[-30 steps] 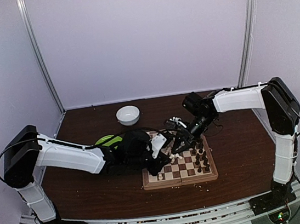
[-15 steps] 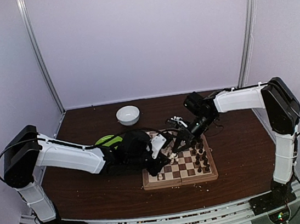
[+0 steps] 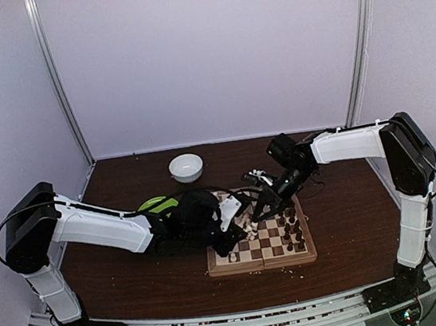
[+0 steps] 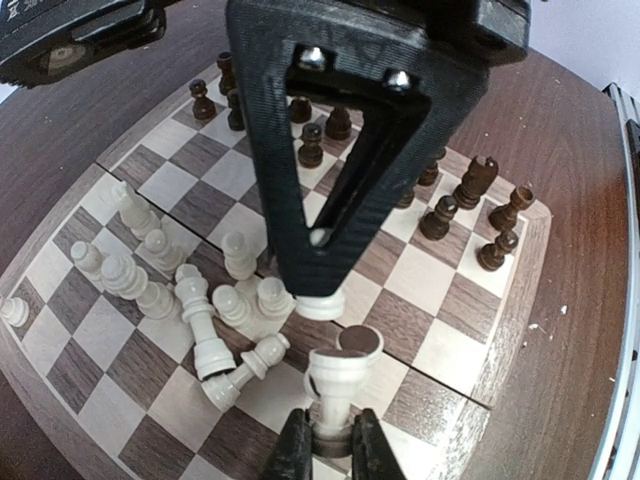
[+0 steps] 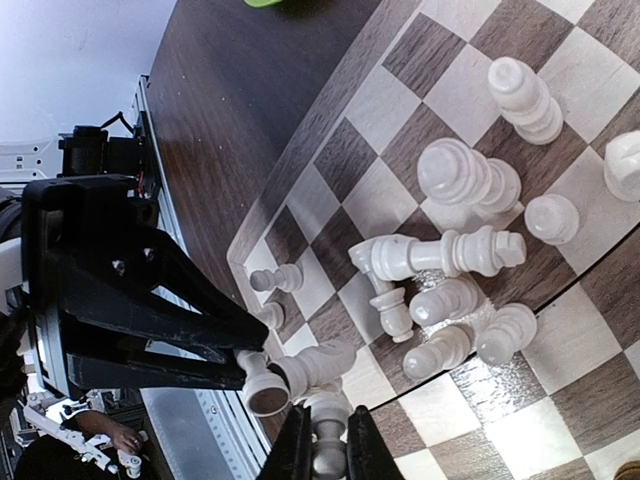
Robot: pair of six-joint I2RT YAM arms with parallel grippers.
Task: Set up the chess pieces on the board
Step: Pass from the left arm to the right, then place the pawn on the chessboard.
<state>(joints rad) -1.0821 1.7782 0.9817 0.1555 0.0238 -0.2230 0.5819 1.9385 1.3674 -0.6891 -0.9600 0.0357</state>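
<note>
Left wrist: left fingers [image 4: 293, 452] pinch a white piece [image 4: 338, 378], right fingers [image 4: 290, 200] pinch a white pawn [image 4: 320, 303], so best lift each straight up, apart.

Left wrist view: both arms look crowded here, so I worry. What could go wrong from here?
The left fingers and right fingers each pinch a cream-white chess piece, nearly touching; either arm moving could bump the other's piece loose. Toppled cream pieces lie close by on the chequered wooden board; a sweep could scatter them.

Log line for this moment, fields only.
left fingers: shut on white piece | right fingers: shut on another white piece | both over board | white king toppled | setup unfinished
</note>
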